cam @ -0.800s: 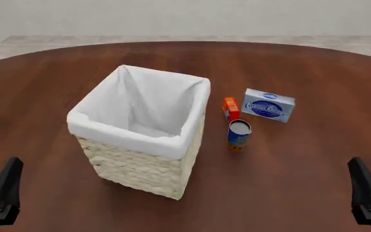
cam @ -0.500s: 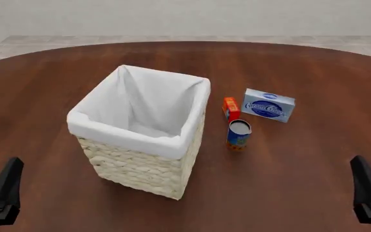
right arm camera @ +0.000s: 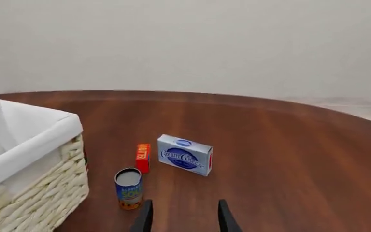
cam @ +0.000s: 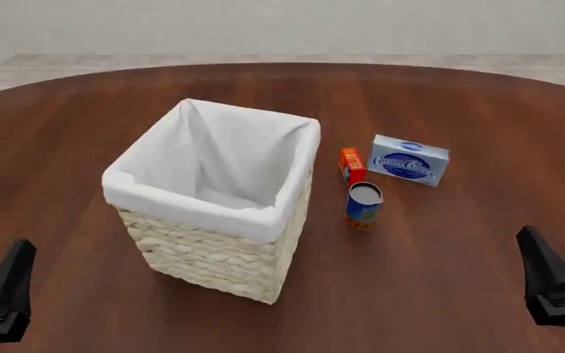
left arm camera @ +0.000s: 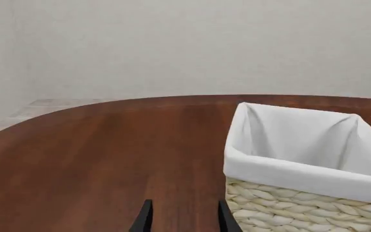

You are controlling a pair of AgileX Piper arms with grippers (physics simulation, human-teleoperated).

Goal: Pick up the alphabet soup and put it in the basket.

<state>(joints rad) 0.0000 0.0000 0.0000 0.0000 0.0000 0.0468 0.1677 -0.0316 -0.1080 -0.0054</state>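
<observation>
From the left wrist, the large square cream wicker basket with its white cloth lining [left arm camera: 301,159] fills the side of the picture, close ahead of the left gripper [left arm camera: 183,218], whose two dark fingers stand apart with nothing between them; the can does not show in this view at all. In the front view the small blue-labelled alphabet soup can with its silver-grey lid [cam: 364,204] stands upright on the dark brown wooden worktop [cam: 440,279], just to the right of the basket [cam: 214,243] and just in front of a small orange-red box [cam: 352,164], with a flat blue-and-white cream cheese box [cam: 409,159] near it on the far right side. The right gripper [cam: 549,283] sits at the near right edge, plainly closer to the can than the left gripper [cam: 3,290], which has the basket in its way. From the right wrist, the can [right arm camera: 129,187] lies ahead and a little toward the basket [right arm camera: 24,174], its long axis vertical, well apart from the right gripper [right arm camera: 183,217], whose fingers are spread and empty, so this arm looks best placed to reach it.
</observation>
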